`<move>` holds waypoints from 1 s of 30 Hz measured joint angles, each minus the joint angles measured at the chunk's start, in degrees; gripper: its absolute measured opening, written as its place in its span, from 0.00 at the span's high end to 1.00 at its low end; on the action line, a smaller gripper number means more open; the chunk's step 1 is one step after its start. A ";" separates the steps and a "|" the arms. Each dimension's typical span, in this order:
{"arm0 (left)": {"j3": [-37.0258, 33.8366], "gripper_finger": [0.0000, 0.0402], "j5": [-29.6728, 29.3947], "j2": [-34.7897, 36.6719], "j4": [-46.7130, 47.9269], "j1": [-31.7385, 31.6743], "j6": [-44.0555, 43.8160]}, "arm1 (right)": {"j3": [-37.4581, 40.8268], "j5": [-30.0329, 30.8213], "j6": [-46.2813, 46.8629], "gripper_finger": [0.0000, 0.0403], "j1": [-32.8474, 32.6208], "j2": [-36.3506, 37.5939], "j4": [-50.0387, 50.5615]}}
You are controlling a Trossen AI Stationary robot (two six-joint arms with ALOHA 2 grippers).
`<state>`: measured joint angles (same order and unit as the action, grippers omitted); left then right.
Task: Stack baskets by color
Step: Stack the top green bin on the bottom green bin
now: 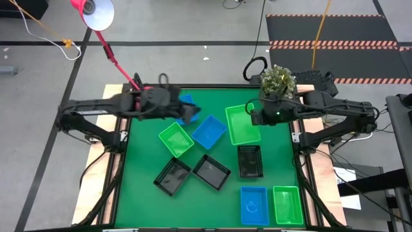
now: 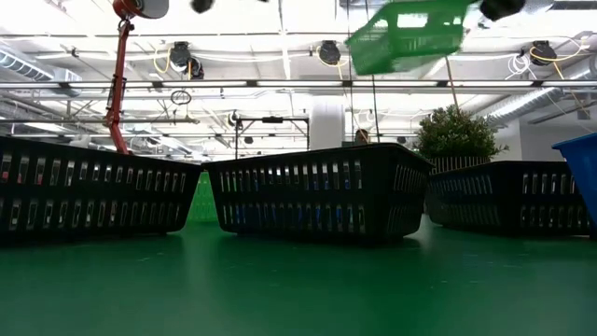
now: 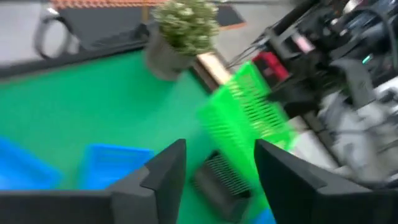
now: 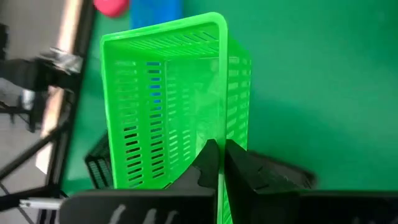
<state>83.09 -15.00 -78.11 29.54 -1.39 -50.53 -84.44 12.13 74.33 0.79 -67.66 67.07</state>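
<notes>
My right gripper (image 4: 219, 163) is shut on a green basket (image 1: 243, 125) and holds it high over the table's far right part; the low view shows that green basket (image 2: 406, 35) tilted in the air. My left gripper (image 3: 217, 165) hovers open near the far left, nothing between its fingers, over a blue basket (image 1: 187, 102). On the green mat lie another blue basket (image 1: 209, 132), a green one (image 1: 176, 140), three black ones (image 1: 172, 175) (image 1: 211, 172) (image 1: 250, 161), and a blue (image 1: 253, 205) and a green one (image 1: 288, 205) at the near edge. My right gripper pinches one side wall of the green basket at its rim (image 4: 222, 134), one finger inside the basket and one outside. The basket reaches away from the fingers, lifted clear of the table and tilted.
A pink lamp (image 1: 96, 13) on a red arm stands beyond the far left corner. A potted plant (image 1: 278, 80) sits at the far right edge, close to my right arm. In the low view the black baskets (image 2: 317, 191) stand in a row across the mat.
</notes>
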 joint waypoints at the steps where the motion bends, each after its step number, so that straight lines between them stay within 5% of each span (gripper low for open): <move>1: 0.00 0.48 0.02 -1.53 -2.68 0.40 -2.56 | 0.00 0.78 -0.46 1.00 -0.09 -0.28 -1.39; 8: -0.05 0.45 2.98 -9.59 -5.20 1.46 -26.32 | -0.02 3.10 -5.30 1.00 -0.06 -0.69 -6.43; 22: -0.12 0.46 -2.24 -14.45 -10.09 3.12 -27.76 | -0.02 2.85 -17.10 1.00 3.38 -0.81 -9.79; 30: -0.01 0.61 -6.10 -16.56 -14.01 3.39 -28.03 | 0.00 2.70 -21.74 0.99 4.16 -1.74 -12.74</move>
<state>83.07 -21.11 -94.68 15.53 2.00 -78.55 -84.44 14.83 52.58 4.95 -69.40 54.33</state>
